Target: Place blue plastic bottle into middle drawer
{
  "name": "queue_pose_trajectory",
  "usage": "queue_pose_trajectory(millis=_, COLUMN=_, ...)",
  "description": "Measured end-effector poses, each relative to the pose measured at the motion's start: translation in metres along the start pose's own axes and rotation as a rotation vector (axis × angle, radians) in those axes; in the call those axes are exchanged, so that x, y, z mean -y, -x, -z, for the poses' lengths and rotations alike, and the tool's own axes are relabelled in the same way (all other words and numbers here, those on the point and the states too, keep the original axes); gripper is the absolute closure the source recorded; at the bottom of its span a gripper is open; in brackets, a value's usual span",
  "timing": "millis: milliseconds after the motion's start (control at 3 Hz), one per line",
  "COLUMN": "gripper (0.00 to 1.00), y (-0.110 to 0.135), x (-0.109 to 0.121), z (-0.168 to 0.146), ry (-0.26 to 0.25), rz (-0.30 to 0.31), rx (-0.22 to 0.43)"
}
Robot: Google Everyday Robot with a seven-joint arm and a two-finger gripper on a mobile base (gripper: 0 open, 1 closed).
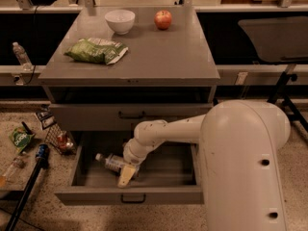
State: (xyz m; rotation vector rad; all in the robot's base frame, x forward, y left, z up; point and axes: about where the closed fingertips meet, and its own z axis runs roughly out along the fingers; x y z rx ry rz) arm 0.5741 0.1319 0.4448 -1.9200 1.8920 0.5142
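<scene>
The blue plastic bottle (111,162) lies on its side inside the open middle drawer (130,195), the cabinet's bottom one, with its white cap pointing left. My gripper (126,171) reaches down into the drawer from the right and is open at the bottle's right end, low over the drawer floor. One tan finger (125,176) shows just in front of the bottle. The rest of the bottle's right end is hidden by my wrist.
On the cabinet top lie a green bag (96,50), a white bowl (120,20) and a red apple (163,19). The drawer above (130,114) is shut. Litter and a blue-handled pole (29,177) lie on the floor at left. A small clear bottle (21,55) stands far left.
</scene>
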Motion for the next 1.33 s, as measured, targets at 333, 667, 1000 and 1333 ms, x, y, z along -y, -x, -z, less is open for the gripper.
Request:
queue_pose_trajectory(millis=333, gripper=0.18, y=-0.02, x=-0.005, z=0.034, ry=-0.06, rz=-0.122, rx=0.053)
queue_pose_trajectory(millis=667, gripper=0.49, y=-0.053, x=-0.02, z=0.106, ry=-0.177, rz=-0.251, rx=0.156)
queue_pose_trajectory(millis=1000, gripper=0.72, y=-0.086, x=-0.032, z=0.168, ry=-0.276, rz=-0.33, rx=0.19)
queue_pose_trajectory(millis=1333, gripper=0.62, y=-0.106, x=-0.035, z=0.177, ry=-0.297, rz=-0.364, rx=0.188)
